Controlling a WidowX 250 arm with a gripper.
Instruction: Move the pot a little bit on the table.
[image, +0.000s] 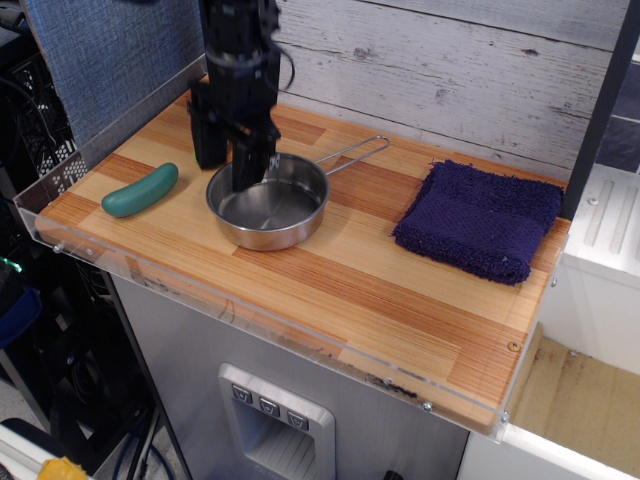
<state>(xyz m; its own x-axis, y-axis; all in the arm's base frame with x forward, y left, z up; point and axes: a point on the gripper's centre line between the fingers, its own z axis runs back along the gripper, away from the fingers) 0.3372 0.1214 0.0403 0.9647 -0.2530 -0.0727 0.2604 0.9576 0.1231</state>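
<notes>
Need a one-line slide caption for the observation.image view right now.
Black gripper straddles the back-left rim of the steel pot on the striped wooden table, between a green cucumber toy and a purple cloth.

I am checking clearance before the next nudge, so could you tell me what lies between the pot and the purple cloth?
Only bare table lies between the pot and the purple cloth in the single camera view.

one pot (268, 204); one green cucumber toy (139, 190); one purple cloth (480, 220); one table (350, 290)
</notes>
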